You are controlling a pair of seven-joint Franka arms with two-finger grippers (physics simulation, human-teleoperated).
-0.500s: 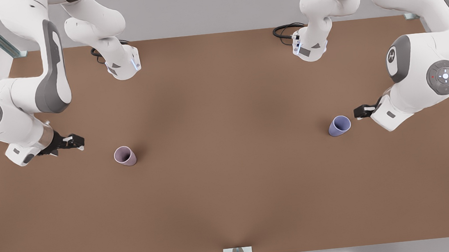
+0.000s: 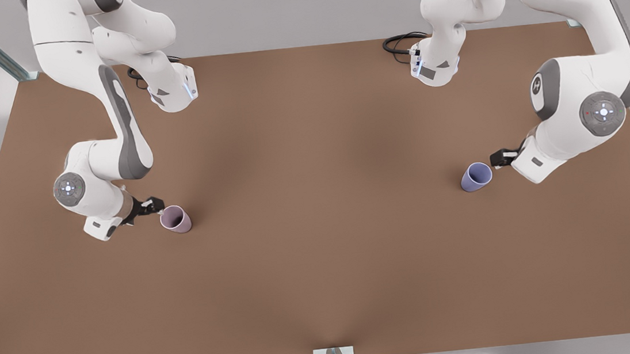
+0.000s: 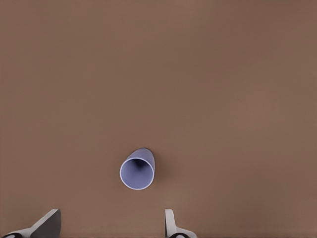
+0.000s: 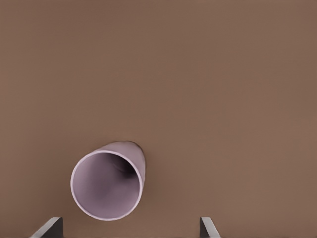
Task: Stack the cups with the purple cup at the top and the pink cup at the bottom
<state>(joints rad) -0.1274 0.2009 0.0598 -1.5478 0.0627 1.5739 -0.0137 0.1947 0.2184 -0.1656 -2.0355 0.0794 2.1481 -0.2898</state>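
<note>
Since half a second ago, the arm on the front view's left has swung inward, bringing the right gripper (image 2: 151,205) from well apart to just beside the pink cup (image 2: 175,219). The arm on the front view's right has shifted only slightly, and the left gripper (image 2: 499,157) now sits a little closer to the purple cup (image 2: 476,176). Neither cup has moved.

Both cups stand upright on the brown surface (image 2: 318,211), well apart from each other, the pink cup toward the front view's left and the purple cup toward the front view's right.

From the right wrist view, the pink cup (image 4: 109,182) shows its open mouth, and the two fingers (image 4: 48,228) stand spread wide at the frame's edge, with the cup lying between their lines but ahead of the tips. Nothing is held, and the fingers do not touch the cup.

From the left wrist view, the purple cup (image 3: 137,169) also shows its open mouth, farther off than the pink one does in its own view. The left gripper's fingers (image 3: 171,225) are spread apart too, empty, with the cup ahead of the tips and clear of them.

Dark cables (image 2: 400,44) lie coiled by the arm bases at the far edge of the surface.
</note>
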